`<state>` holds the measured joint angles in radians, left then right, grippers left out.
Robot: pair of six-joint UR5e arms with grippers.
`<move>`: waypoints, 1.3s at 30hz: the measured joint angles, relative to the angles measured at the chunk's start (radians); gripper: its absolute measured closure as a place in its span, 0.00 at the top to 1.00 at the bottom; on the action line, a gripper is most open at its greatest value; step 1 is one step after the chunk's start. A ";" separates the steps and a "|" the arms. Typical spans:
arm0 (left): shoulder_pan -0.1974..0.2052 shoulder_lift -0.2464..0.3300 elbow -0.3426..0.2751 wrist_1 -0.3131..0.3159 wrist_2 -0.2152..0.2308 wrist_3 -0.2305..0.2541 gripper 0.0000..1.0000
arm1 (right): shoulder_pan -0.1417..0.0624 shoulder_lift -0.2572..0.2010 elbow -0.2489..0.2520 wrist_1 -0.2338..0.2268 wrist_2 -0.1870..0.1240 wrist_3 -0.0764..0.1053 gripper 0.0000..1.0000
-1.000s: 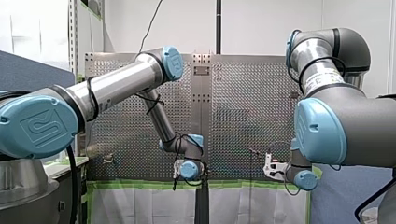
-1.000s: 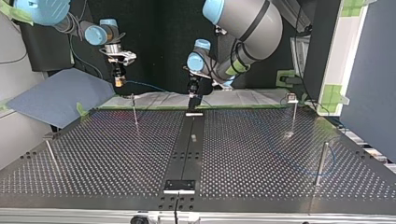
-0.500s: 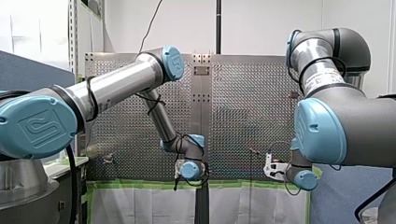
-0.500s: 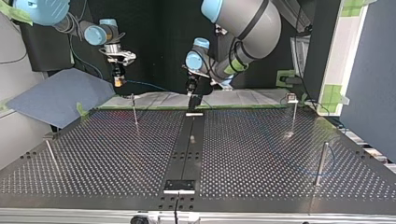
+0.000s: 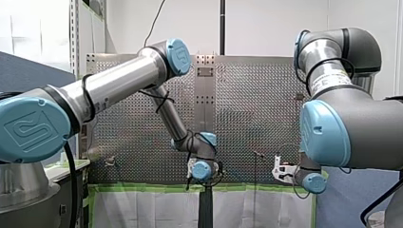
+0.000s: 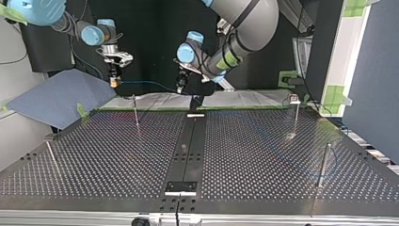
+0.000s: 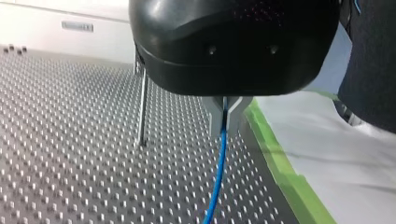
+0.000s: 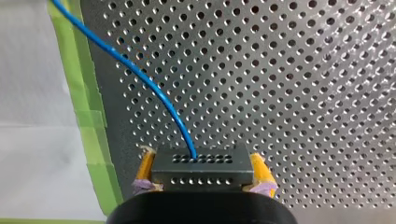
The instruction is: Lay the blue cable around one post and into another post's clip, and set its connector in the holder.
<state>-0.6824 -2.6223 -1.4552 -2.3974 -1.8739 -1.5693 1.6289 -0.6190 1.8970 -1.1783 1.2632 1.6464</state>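
The blue cable (image 7: 217, 172) comes straight out from my left arm's jaws, which are clenched on it, and runs on toward the tabletop (image 6: 263, 155). In the top view it stretches roughly level from left to right, in the air above the tabletop's far edge, between my left arm (image 6: 244, 14) and my right arm (image 6: 35, 8). Its connector (image 8: 201, 165), a grey block with rows of holes, is grasped by my right arm's jaws. The connector's long axis lies across them between the yellow pads (image 8: 259, 169), and the cable leaves the face that points away from the wrist.

The tabletop is dark and perforated, with a plain strip (image 6: 188, 150) running near to far down its middle. Green tape (image 8: 84, 102) edges the far side, with a white sheet (image 6: 155, 100) beyond it.

In the top view a thin post (image 6: 135, 110) stands upright just below my right arm's jaws, at far left. Three other posts stand well apart, toward the left and right edges. A faint blue curve shows near the near right post (image 6: 323, 165); I cannot tell whether it loops it.
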 joint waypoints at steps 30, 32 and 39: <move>-0.053 0.008 0.008 -0.004 0.007 -0.001 0.01 | -0.080 -0.085 -0.012 0.041 0.018 0.047 0.00; -0.060 0.010 0.015 -0.004 0.008 0.000 0.01 | -0.081 -0.085 -0.013 0.039 0.018 0.048 0.00; -0.081 0.012 0.054 -0.022 0.017 -0.001 0.01 | -0.083 -0.085 -0.044 0.060 0.019 0.053 0.00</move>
<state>-0.7632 -2.6106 -1.4015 -2.4198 -1.8568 -1.5700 1.5455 -0.7038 1.8531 -1.1181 1.2826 1.6990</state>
